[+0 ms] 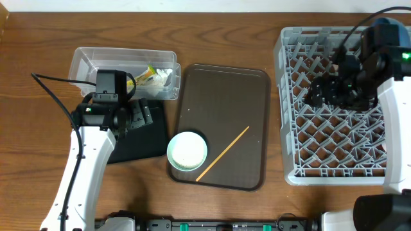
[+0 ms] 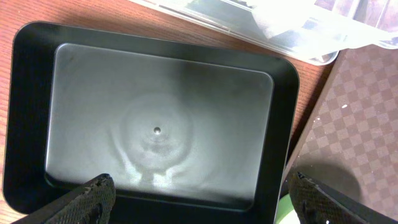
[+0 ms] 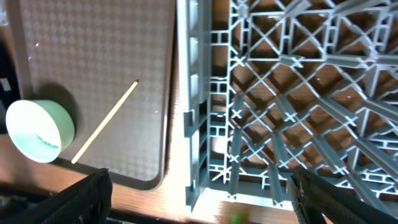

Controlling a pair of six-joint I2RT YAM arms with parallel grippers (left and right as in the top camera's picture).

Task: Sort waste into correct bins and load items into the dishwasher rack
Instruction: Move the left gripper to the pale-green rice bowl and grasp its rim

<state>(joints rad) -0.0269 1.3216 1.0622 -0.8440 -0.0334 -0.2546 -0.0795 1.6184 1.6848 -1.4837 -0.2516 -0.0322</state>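
Pale mint bowl (image 1: 187,151) at the near left corner of the flat brown rectangular tray (image 1: 225,96); a thin wooden stick (image 1: 223,153) lies diagonally just beside it on the tray. Left of the tray, the left tool (image 2: 199,200), fingers spread and empty, hangs over the shallow black rectangular bin (image 2: 37,112). Beyond it, the clear rectangular plastic tub (image 1: 83,61) holds an orange and yellow-green snack wrapper (image 1: 146,76). The right tool (image 3: 199,199), likewise spread and empty, hovers above the large square grey plastic rack (image 1: 289,96) on the wooden bench (image 1: 225,32).

A grey rack (image 3: 196,74) beside brown tray (image 3: 93,50), wooden stick (image 3: 105,122) on tray, mint bowl (image 3: 37,130) at its corner
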